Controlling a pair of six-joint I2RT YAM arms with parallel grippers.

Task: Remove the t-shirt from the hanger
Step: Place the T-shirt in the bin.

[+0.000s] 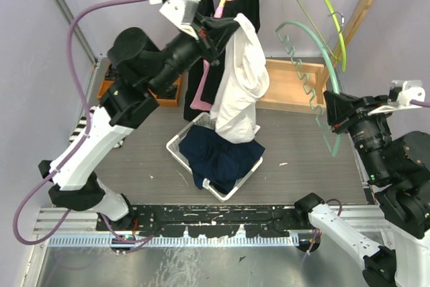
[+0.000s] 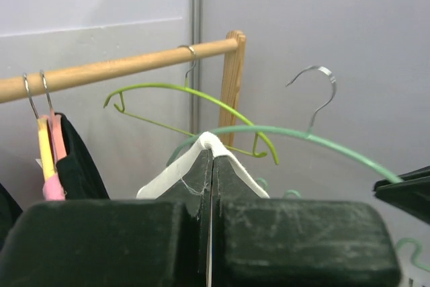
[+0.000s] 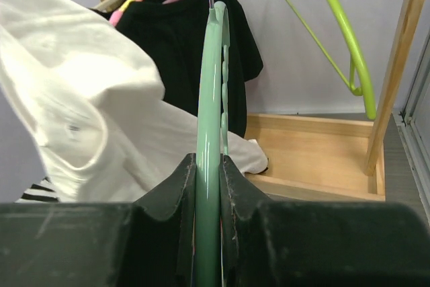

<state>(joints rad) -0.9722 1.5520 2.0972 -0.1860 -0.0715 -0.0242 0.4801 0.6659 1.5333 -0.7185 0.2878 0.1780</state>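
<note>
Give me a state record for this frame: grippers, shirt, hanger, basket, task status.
left gripper: shut, pinching a fold of the white t-shirt
right gripper: shut on the teal hanger
white t-shirt: hangs from the left gripper, lower end over the basket
teal hanger: bare, apart from the shirt, hook not on the wooden rail
basket: holds a dark blue garment
wooden rail: carries a lime hanger and a black shirt
task status: shirt looks off the hanger

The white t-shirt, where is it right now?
Top view, centre: the white t-shirt hangs from the left tool above the basket of dark clothes, left of the mint-green hanger held by the right tool.
</note>
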